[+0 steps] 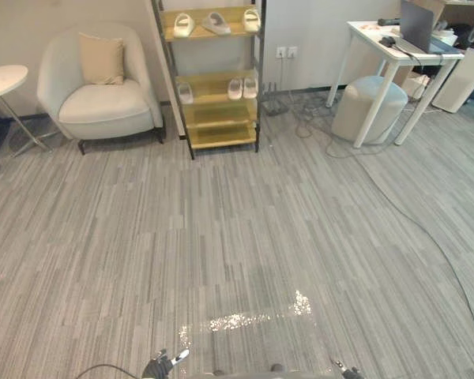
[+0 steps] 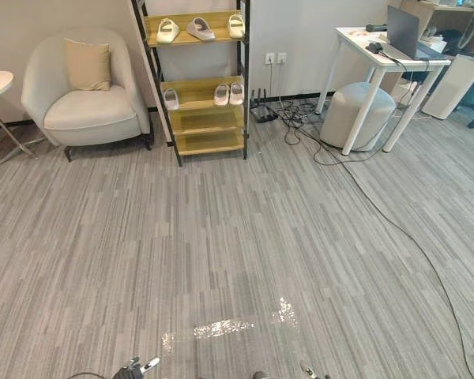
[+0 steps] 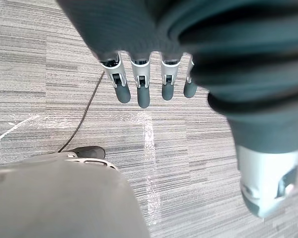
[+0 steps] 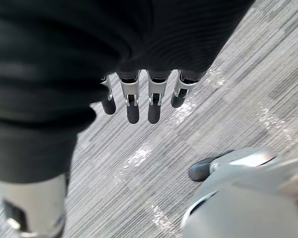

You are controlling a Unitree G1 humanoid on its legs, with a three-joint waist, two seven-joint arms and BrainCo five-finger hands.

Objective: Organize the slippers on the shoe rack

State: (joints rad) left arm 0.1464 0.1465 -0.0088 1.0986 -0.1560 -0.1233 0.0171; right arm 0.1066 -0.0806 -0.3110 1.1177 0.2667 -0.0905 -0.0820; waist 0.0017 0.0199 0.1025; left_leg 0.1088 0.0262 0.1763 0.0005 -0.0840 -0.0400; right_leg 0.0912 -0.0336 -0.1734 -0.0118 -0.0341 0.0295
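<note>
A black-framed shoe rack (image 1: 218, 118) with wooden shelves stands against the far wall. Its top shelf carries three pale slippers (image 1: 216, 23). On the middle shelf, one slipper (image 1: 186, 93) lies at the left and a pair (image 1: 243, 88) at the right. The lower shelves are bare. My left hand (image 3: 141, 82) hangs low over the grey floor with fingers straight and holds nothing; its fingertips (image 1: 162, 365) show at the bottom edge of the eye view. My right hand (image 4: 139, 96) hangs the same way, fingers straight and empty, far from the rack.
A cream armchair (image 1: 100, 87) with a cushion stands left of the rack, and a round white side table (image 1: 1, 81) further left. To the right are a white desk (image 1: 399, 55) with a laptop, a grey pouf (image 1: 367, 106) and cables (image 1: 395, 205) trailing over the striped grey carpet.
</note>
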